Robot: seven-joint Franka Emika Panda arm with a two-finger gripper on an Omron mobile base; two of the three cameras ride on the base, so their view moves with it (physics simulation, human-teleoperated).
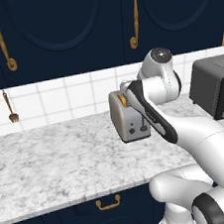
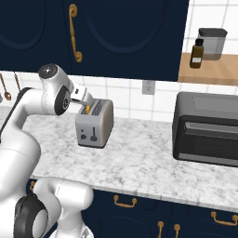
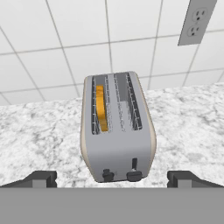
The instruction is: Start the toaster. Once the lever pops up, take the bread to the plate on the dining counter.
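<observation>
Hovering above the toaster (image 3: 117, 131) on the marbled counter (image 3: 39, 135), the gripper (image 3: 112, 179) is held with its 2 fingers spread wide, nothing gripped. The bread (image 3: 101, 108) is seated in the left slot.

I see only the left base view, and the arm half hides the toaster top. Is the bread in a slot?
Observer: Yes. In the hand view the bread stands in one slot of the toaster.
Operator: And the other slot?
Observer: It has nothing in it.
Operator: Is the gripper open?
Observer: Yes. The gripper is open, its tips wide apart, and it holds nothing.
</observation>
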